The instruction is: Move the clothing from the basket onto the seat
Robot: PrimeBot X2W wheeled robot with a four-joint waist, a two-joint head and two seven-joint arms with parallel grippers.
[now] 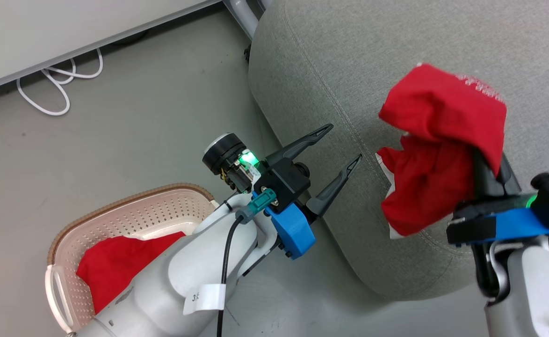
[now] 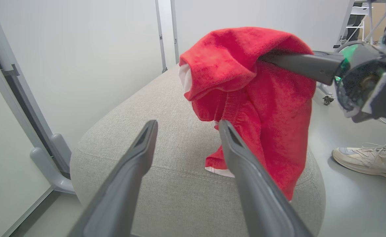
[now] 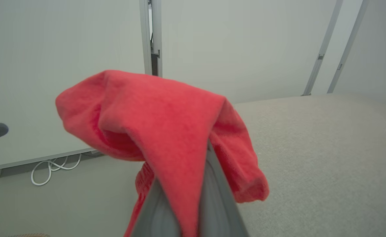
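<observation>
One red piece of clothing (image 1: 438, 154) hangs from my right gripper above the grey seat (image 1: 349, 61). My right gripper (image 1: 487, 175) is shut on it, and the fabric drapes over the fingers and hides their tips. The right wrist view shows this garment (image 3: 166, 121) folded over the closed fingers (image 3: 219, 197), above the seat (image 3: 327, 148). A second red garment (image 1: 115, 267) lies in the cream basket (image 1: 129, 199) on the floor at lower left, partly hidden by my left forearm. My left gripper (image 1: 342, 145) is open and empty beside the seat's edge, left of the hanging garment (image 2: 262, 98).
A white cable (image 1: 54, 89) loops on the floor by the wall at upper left. A person's pale shoe (image 2: 367, 159) stands on the floor beyond the seat (image 2: 166, 141). A grey frame foot (image 2: 51, 161) sits beside the seat near the wall.
</observation>
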